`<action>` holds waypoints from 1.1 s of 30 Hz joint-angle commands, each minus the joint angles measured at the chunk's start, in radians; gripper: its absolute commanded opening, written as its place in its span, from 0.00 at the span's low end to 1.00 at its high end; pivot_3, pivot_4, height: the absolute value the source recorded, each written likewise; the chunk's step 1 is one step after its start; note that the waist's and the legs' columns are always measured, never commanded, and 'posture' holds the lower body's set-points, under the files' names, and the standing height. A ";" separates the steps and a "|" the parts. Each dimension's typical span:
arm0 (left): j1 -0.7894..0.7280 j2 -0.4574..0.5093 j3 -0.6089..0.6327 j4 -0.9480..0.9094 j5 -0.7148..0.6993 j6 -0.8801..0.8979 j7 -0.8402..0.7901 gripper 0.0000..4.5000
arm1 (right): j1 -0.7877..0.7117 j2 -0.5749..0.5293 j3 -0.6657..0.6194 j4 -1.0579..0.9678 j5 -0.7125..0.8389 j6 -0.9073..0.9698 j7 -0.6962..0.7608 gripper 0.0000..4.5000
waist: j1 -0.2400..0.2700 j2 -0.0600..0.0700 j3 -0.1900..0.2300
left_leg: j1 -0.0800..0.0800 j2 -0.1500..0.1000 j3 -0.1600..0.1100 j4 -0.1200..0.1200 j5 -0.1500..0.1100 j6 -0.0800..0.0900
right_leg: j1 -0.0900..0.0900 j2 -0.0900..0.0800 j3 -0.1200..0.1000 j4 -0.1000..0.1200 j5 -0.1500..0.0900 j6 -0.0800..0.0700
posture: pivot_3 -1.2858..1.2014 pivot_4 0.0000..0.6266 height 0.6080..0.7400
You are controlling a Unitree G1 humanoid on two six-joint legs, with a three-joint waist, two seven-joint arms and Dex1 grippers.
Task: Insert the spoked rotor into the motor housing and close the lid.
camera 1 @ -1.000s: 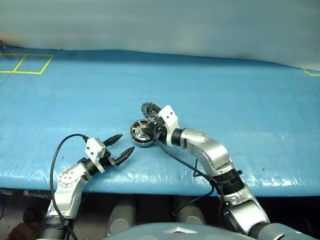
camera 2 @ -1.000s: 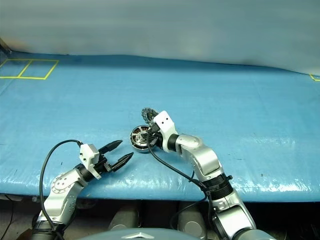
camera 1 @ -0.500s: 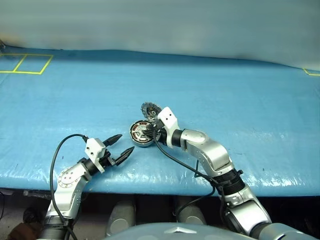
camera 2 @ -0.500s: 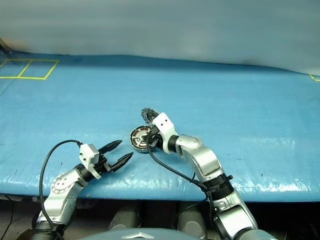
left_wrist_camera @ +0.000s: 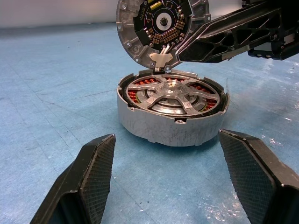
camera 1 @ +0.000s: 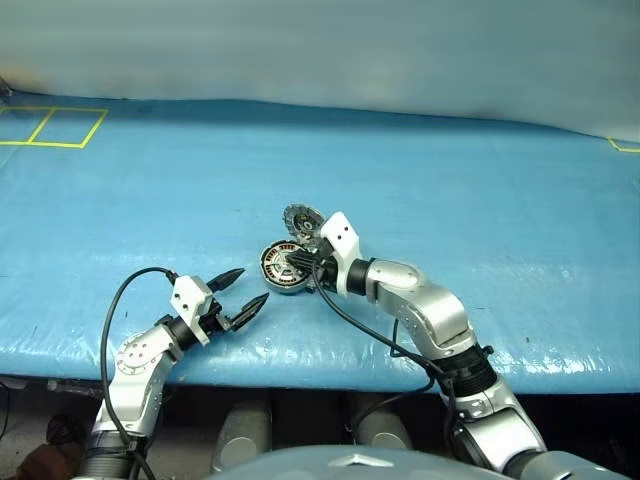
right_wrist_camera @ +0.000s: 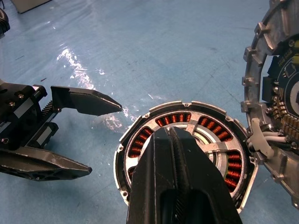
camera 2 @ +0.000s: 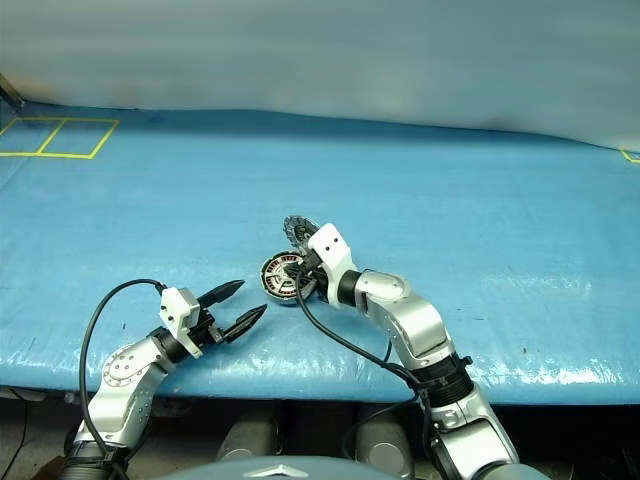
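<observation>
Rotor [left_wrist_camera: 172, 95] looks seated: spokes sit flush inside the motor housing [left_wrist_camera: 159, 128], copper windings showing between them. Housing stands on the blue tabletop [camera 1: 480, 200], central and close to me.

Lid [left_wrist_camera: 161, 25] is open, tilted up from the far rim of the housing on what looks like a hinge tab, its inner face toward my left wrist camera. So closing the lid is what's left, I reckon.

Right claw [right_wrist_camera: 174, 140] is pinched shut, empty, tips just over the rotor face. Lid stands off to the claw's right side, at the cup's far rim. That's the relation that matters: lid has to swing down toward the claw, so I'd need to get behind or above its top edge. Right arm is clearly nearer.

Left claw [camera 1: 245, 289] is spread wide, empty, near the housing, pointing at its side wall, not touching.
</observation>
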 commanded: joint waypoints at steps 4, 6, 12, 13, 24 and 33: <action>-0.020 0.004 0.014 0.001 -0.005 -0.025 -0.007 0.86 | 0.072 -0.089 -0.078 -0.168 0.016 0.054 -0.029 0.01 | 0.002 0.000 0.000 | 0.000 0.000 0.000 0.000 0.000 0.000 | 0.000 0.000 0.000 0.000 0.000 0.000 | 0.52 0.24 1.00; -0.021 0.006 0.017 0.003 -0.006 -0.025 -0.008 0.86 | 0.101 -0.121 -0.114 -0.199 -0.008 0.079 -0.073 0.01 | 0.002 0.000 0.000 | 0.000 0.000 0.000 0.000 0.000 0.000 | 0.000 0.000 0.000 0.000 0.000 0.000 | 0.52 0.24 1.00; -0.040 0.015 0.022 0.015 -0.012 -0.018 -0.022 0.86 | 0.137 -0.181 -0.191 -0.191 -0.086 0.114 -0.199 0.01 | 0.000 0.000 0.000 | 0.000 0.000 0.000 0.000 0.000 0.000 | 0.000 0.000 0.000 0.000 0.000 0.000 | 0.52 0.24 1.00; -0.044 0.016 0.022 0.018 -0.013 -0.017 -0.025 0.86 | 0.127 -0.170 -0.200 -0.164 -0.102 0.108 -0.229 0.01 | 0.000 0.000 0.000 | 0.000 0.000 0.000 0.000 0.000 0.000 | 0.000 0.000 0.000 0.000 0.000 0.000 | 0.52 0.24 1.00; -0.040 0.017 0.024 -0.004 -0.023 -0.004 -0.040 0.86 | -0.126 0.019 -0.249 0.147 -0.023 -0.097 -0.174 0.01 | -0.005 0.000 0.000 | 0.000 0.000 0.001 0.000 0.000 0.000 | 0.000 0.000 0.000 0.000 0.000 0.000 | 0.52 0.24 1.00; 0.020 0.026 0.040 -0.048 -0.026 -0.003 -0.027 0.86 | -0.114 0.060 -0.163 0.036 0.059 -0.010 -0.075 0.01 | -0.004 0.000 0.000 | 0.000 0.000 -0.001 -0.003 0.000 0.000 | -0.001 0.000 0.000 0.000 0.000 -0.001 | 0.52 0.24 1.00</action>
